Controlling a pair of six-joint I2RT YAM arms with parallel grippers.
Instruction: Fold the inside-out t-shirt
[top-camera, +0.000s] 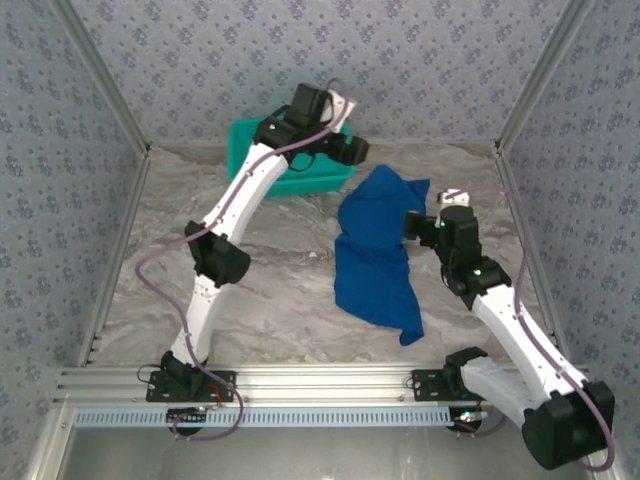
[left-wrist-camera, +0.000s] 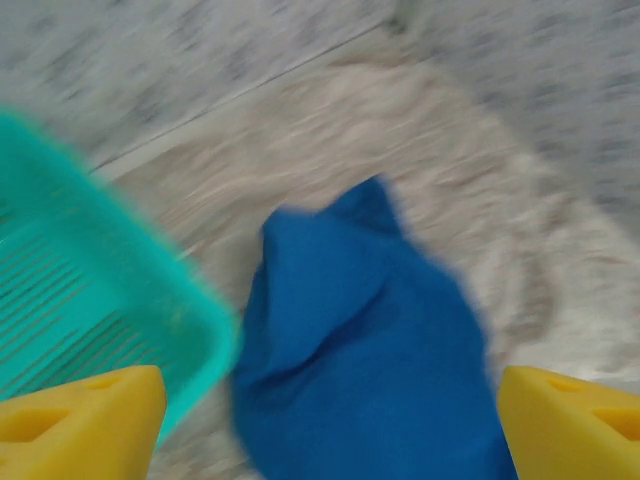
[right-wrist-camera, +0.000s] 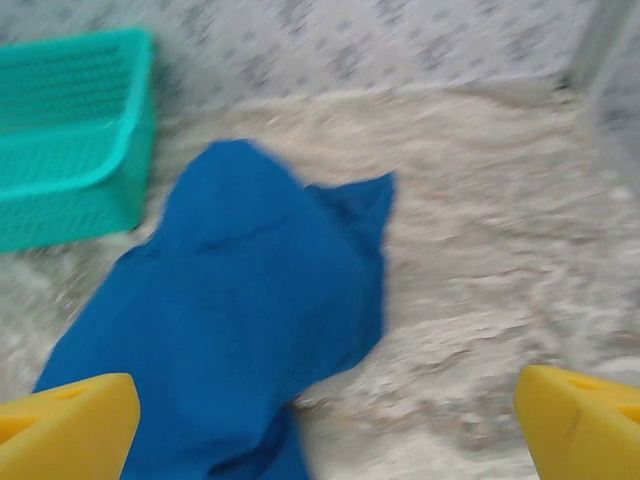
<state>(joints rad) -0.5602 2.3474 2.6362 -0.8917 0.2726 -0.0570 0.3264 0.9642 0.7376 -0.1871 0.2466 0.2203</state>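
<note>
The inside-out t-shirt (top-camera: 375, 255) is a royal-blue crumpled heap on the marbled table, right of centre, with a narrow end trailing toward the near edge. My left gripper (top-camera: 355, 150) hovers above the shirt's far end, beside the basket. In the left wrist view its yellow fingertips (left-wrist-camera: 85, 420) stand wide apart, open, with the shirt (left-wrist-camera: 360, 340) below them and nothing gripped. My right gripper (top-camera: 413, 225) sits at the shirt's right edge. It is open too. The shirt (right-wrist-camera: 240, 300) lies under its left finger and bare table under the rest.
A teal mesh basket (top-camera: 250, 135) stands at the back, left of the shirt, under the left arm's wrist; it also appears as the basket (left-wrist-camera: 80, 300) and the basket (right-wrist-camera: 70, 130) in the wrist views. Patterned walls close the back and sides.
</note>
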